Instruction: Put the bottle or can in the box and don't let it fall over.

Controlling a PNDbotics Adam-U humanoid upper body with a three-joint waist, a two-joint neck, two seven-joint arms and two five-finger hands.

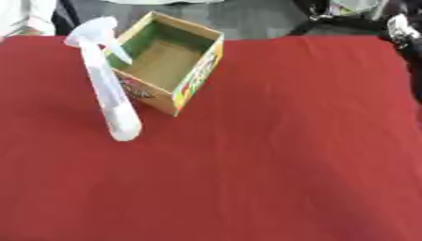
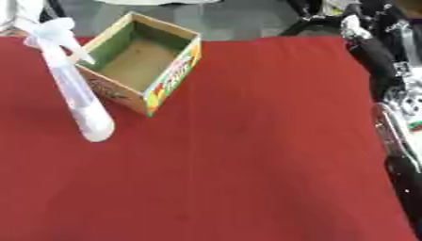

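A white spray bottle (image 1: 110,94) stands on the red table (image 1: 272,155) just left of the box, its trigger head level with the box's rim. No hand touches it. The open cardboard box (image 1: 196,75) sits at the back left, green inside, with nothing in it. My right arm (image 2: 387,127) runs along the table's right edge in the right eye view. My right hand (image 2: 356,26) shows only as a black and white shape at the far right corner, well away from bottle and box. My left hand is not in sight.
The red cloth spreads wide in front of and to the right of the box. Grey floor and dark gear (image 1: 346,19) lie beyond the far edge.
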